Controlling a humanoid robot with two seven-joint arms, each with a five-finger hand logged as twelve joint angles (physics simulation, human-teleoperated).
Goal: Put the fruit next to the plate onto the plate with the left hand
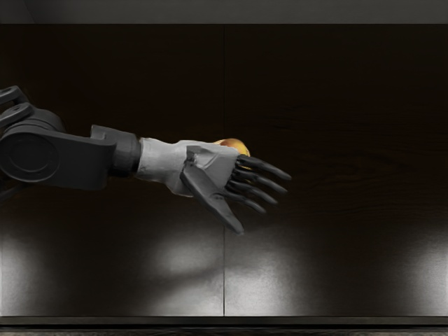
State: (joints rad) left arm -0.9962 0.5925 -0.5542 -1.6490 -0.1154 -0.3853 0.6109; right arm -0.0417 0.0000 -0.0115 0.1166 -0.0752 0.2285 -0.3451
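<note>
My left arm comes in from the left edge and its hand [245, 189] reaches to the middle of the dark table. The fingers [262, 183] are stretched out and spread, holding nothing. Just behind the top of the hand a small piece of an orange-yellow fruit [236, 145] shows; the hand hides most of it. I cannot tell whether the hand touches the fruit. No plate shows in the head view.
The dark wooden table [336, 231] fills the view, with a thin seam down its middle and its front edge along the bottom. The left arm's dark elbow joint [28, 154] sits at the far left.
</note>
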